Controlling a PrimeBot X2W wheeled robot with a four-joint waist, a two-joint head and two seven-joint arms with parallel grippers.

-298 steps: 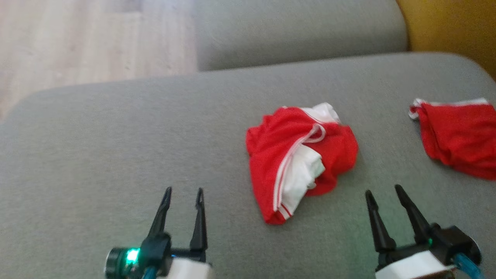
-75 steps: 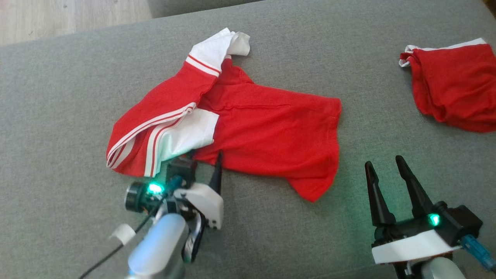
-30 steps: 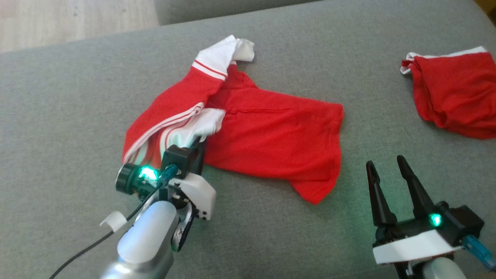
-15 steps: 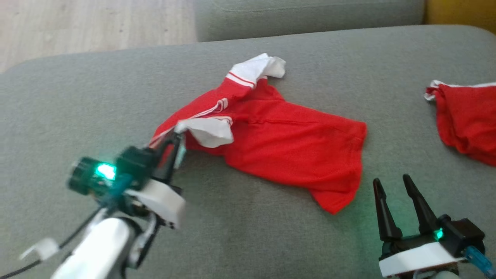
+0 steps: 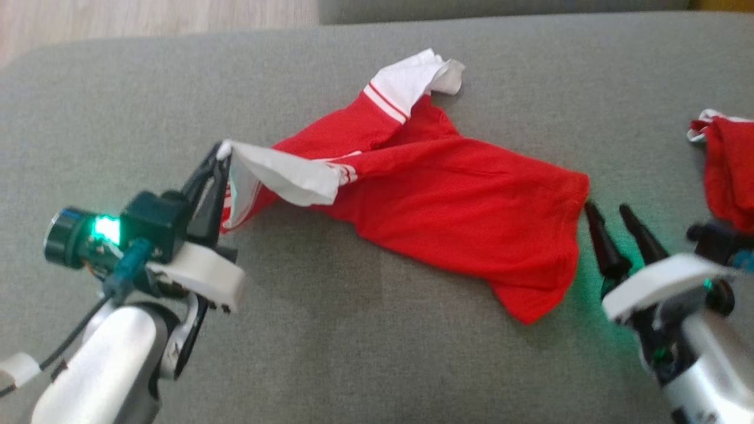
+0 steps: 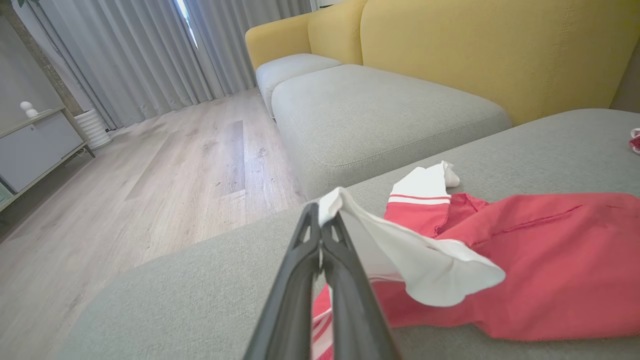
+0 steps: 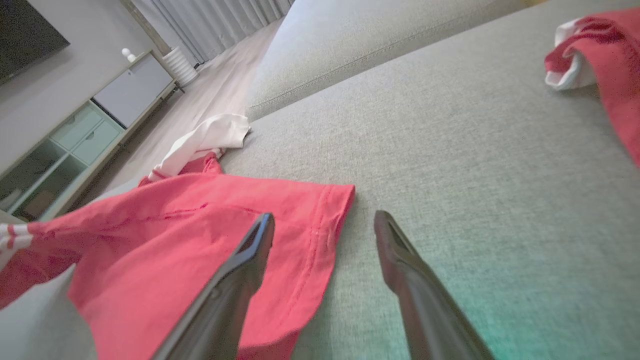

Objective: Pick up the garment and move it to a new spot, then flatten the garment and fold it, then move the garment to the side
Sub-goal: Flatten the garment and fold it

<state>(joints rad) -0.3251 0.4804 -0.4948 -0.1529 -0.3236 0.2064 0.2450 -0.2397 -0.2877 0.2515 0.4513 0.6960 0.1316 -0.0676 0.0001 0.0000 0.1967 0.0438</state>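
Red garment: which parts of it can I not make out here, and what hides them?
1. Left wrist view: the shut fingers of the left gripper hide the pinched edge of the red garment; the right edge cuts its far end.
2. Right wrist view: one finger of the right gripper covers fabric near the hem.
3. Head view: the right edge cuts off the other red garment.

the second red garment [image 5: 729,171] is partly off-frame, partly behind the right end effector [image 5: 609,211].

Left arm [image 5: 112,347] extends forward with jaws pinched together; right arm [image 5: 701,365] angles inward, jaws spread wide.
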